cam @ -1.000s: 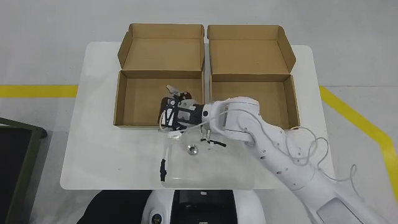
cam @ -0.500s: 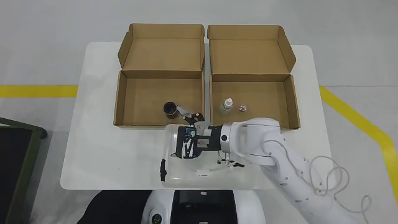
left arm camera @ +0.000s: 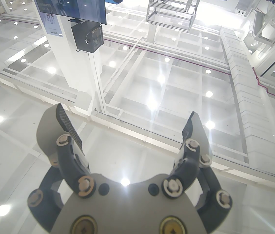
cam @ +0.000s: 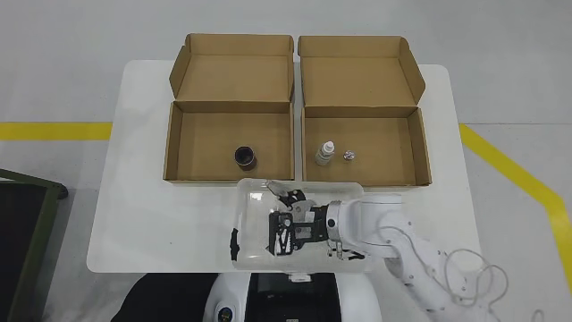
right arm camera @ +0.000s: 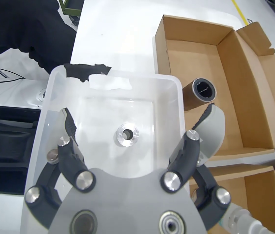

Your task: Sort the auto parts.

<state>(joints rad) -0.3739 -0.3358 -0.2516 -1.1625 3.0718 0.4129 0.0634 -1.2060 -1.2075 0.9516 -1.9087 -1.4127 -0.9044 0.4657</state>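
Right gripper [right arm camera: 137,112] back from left box [cam: 201,148] to over clear bin [right arm camera: 152,76], fingers wide apart, empty (left gripper [left arm camera: 127,125] likewise agape). Black cylinder [cam: 245,156] delivered; silver ring [right arm camera: 127,135] on bin floor, likely next

The left gripper [left arm camera: 125,110], jaws spread wide and empty, faces a lit grid ceiling [left arm camera: 176,91].
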